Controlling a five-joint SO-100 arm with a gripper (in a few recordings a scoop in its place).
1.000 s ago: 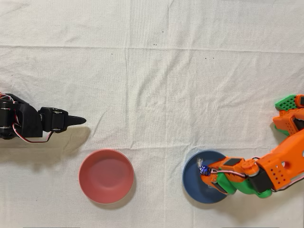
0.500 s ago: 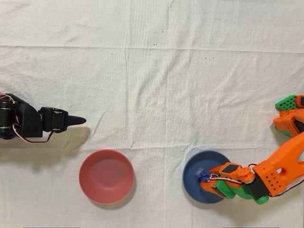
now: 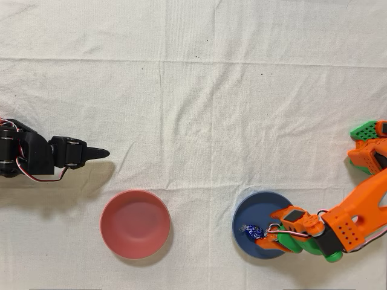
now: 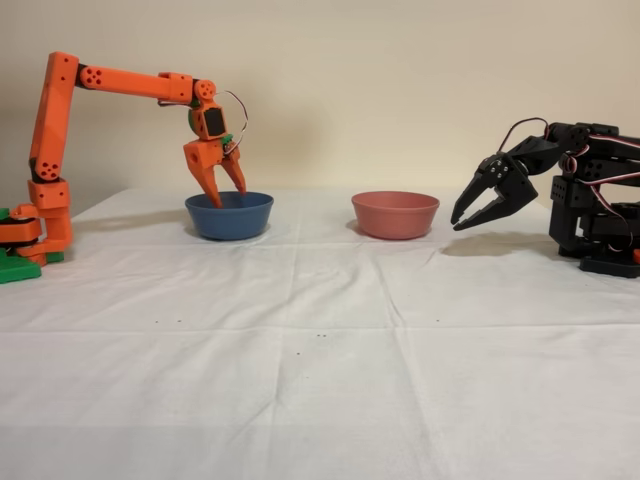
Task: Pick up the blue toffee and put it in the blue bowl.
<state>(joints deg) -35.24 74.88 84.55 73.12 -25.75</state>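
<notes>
No readable writing or labels were on anything you had in view. Count: two bowls, one candy. Your tool hung with its jaws parted, holding nothing, just above the blue bowl. The blue toffee lay inside that bowl, just beside the tool tips in the overhead view. The pink-red bowl stood well apart from the tool on the cloth-covered bench, with nothing in it.
</notes>
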